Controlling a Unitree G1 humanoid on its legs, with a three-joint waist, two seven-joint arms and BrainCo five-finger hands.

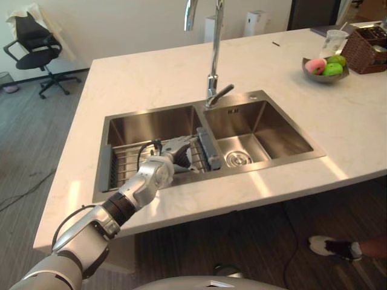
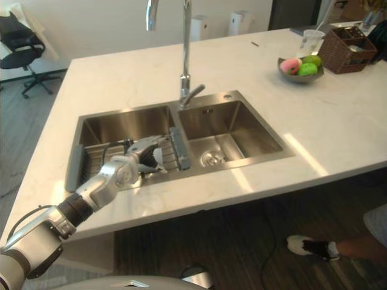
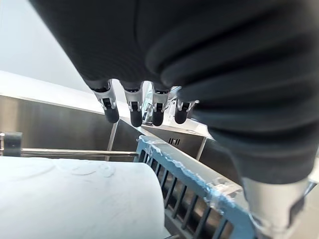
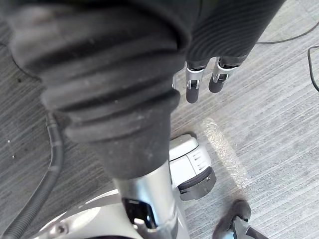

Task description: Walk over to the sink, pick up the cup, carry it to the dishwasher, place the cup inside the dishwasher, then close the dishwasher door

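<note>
Right wrist view: the right hand (image 4: pixel 192 84) hangs slack-fingered over the floor (image 4: pixel 279 99). Centre frame, the left hand (image 1: pixel 175 152) reaches past the table (image 1: pixel 199 199) edge into the sink's (image 1: pixel 151 124) left basin, fingers loose above the white cup (image 3: pixel 75 199) on the rack (image 3: pixel 199 189), not gripping it. Beyond, the faucet (image 1: pixel 214 54) rises.

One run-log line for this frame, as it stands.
phase: reach | left hand: open above white cylindrical cup on grey wire sink rack | right hand: open, idle
</note>
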